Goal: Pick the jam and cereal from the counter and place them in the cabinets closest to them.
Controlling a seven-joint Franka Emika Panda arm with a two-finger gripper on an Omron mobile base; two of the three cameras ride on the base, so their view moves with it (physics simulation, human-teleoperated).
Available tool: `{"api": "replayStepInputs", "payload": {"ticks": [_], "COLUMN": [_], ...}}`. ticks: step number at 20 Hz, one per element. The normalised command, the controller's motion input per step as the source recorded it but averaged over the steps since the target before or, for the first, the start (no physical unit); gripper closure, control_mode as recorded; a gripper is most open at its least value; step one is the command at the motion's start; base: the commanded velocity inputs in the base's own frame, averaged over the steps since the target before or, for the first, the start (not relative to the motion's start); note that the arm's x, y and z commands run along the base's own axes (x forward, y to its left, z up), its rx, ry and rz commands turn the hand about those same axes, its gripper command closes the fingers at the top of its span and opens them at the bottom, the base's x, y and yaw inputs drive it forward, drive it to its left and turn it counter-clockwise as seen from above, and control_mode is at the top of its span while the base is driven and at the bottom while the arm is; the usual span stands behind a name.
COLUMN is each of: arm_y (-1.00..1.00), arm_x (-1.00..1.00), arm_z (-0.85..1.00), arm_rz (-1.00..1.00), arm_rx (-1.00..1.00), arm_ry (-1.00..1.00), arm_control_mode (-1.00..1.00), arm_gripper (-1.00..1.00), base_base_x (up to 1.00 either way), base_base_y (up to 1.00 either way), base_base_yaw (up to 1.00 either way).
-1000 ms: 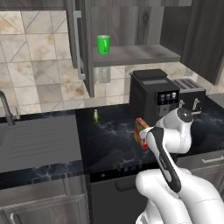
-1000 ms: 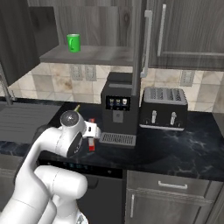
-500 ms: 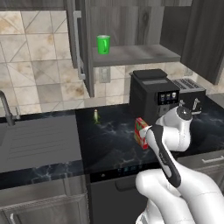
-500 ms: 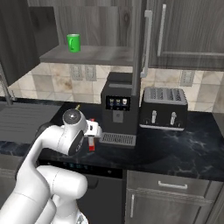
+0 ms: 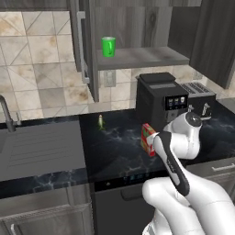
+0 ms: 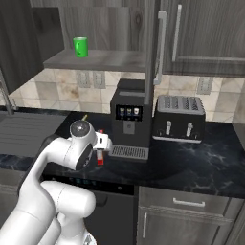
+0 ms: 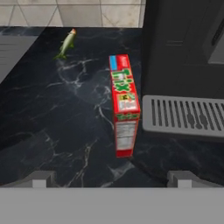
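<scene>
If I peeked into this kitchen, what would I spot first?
The red cereal box jumps out, standing on the black counter right beside the coffee machine's grey drip tray. The white robot's open fingers hover just in front of it. Up on the open cabinet's shelf sits a bright green cup.

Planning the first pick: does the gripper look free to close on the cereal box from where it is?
Probably yes. The gripper is open above the cereal, with bare counter on one side; the coffee machine's drip tray sits close on the other.
</scene>
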Motion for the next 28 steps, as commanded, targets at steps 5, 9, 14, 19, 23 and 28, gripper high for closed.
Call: {"api": "replayStepInputs", "payload": {"ticks": [5,9,14,19,23,28], "arm_y": [0.0,0.0,0.0,0.0,0.03,0.07], "arm_x": [0.16,0.19,0.15,0.1,0.03,0.0], "arm_z": [-0.13,-0.15,-0.17,-0.18,-0.2,-0.13], "arm_rz": [0.0,0.0,0.0,0.0,0.0,0.0], "arm_rx": [0.0,0.0,0.0,0.0,-0.01,-0.01], "arm_ry": [-0.03,-0.04,-0.03,-0.02,0.0,0.0], "arm_control_mode": [-1.0,-1.0,-1.0,-1.0,-1.0,-1.0], "arm_gripper": [-1.0,-1.0,-1.0,-1.0,-1.0,-1.0], "base_base_x": [0.0,0.0,0.0,0.0,0.0,0.0], "base_base_y": [0.0,0.0,0.0,0.0,0.0,0.0], "base_base_yaw": [0.0,0.0,0.0,0.0,0.0,0.0]}}
